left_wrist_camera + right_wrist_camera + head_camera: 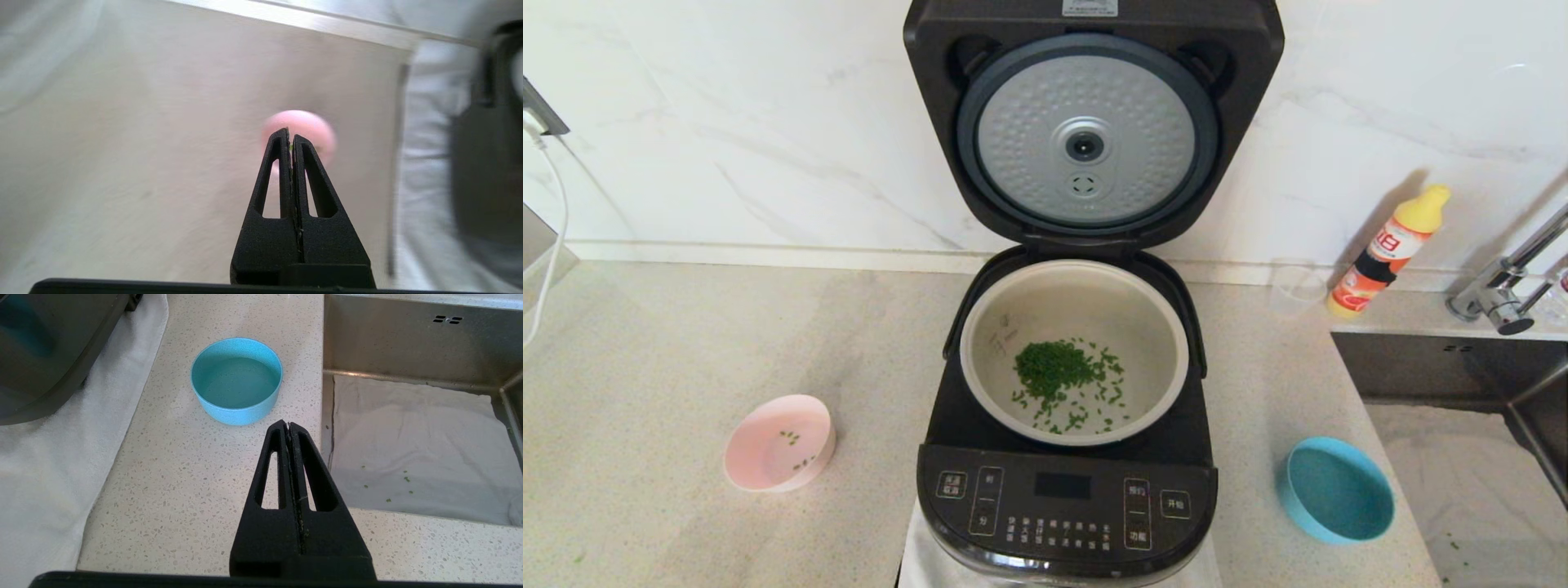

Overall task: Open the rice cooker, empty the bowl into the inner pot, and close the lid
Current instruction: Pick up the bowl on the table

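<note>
The black rice cooker (1066,506) stands open at the centre of the counter, its lid (1086,139) raised upright showing the dimpled silver disc. The pale inner pot (1143,327) holds a heap of green bits (1058,367). A pink bowl (778,443) with a few green bits sits left of the cooker; it also shows in the left wrist view (314,128). A blue bowl (1335,488) stands empty to the right, also in the right wrist view (237,379). My left gripper (290,134) is shut and empty above the counter. My right gripper (288,424) is shut and empty, short of the blue bowl. Neither gripper shows in the head view.
A sink (1454,359) with a white cloth (412,449) and tap (1503,286) lies at the right. An orange bottle (1388,253) and a clear cup (1297,286) stand by the wall. A white cloth (49,465) lies under the cooker. A cable (551,237) hangs at far left.
</note>
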Controlling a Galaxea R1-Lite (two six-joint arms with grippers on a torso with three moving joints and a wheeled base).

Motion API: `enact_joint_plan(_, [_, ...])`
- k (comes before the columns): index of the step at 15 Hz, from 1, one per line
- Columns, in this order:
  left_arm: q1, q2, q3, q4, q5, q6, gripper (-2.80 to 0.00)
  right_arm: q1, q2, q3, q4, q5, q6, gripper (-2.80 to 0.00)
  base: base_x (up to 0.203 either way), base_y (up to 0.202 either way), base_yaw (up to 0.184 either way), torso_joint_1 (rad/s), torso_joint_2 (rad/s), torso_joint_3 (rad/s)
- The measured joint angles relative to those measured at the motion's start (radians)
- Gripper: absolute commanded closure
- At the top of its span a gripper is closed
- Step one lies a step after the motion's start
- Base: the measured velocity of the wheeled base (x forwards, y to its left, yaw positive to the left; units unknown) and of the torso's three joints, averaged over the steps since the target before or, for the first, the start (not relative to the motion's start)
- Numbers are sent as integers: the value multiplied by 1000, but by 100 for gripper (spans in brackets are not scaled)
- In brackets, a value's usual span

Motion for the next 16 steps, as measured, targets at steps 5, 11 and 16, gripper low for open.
enact_joint_plan(5, [70, -253, 193, 92, -179, 74, 0, 0, 0, 0, 0, 0, 0, 0, 0, 0, 0, 0, 0, 0])
enact_joint_plan(11, [74, -350, 366, 68, -310, 106, 0, 0, 0, 0, 0, 0, 0, 0, 0, 0, 0, 0, 0, 0])
enact_joint_plan(16, [74, -357, 371, 67, -308, 95, 0, 0, 0, 0, 0, 0, 0, 0, 0, 0, 0, 0, 0, 0])
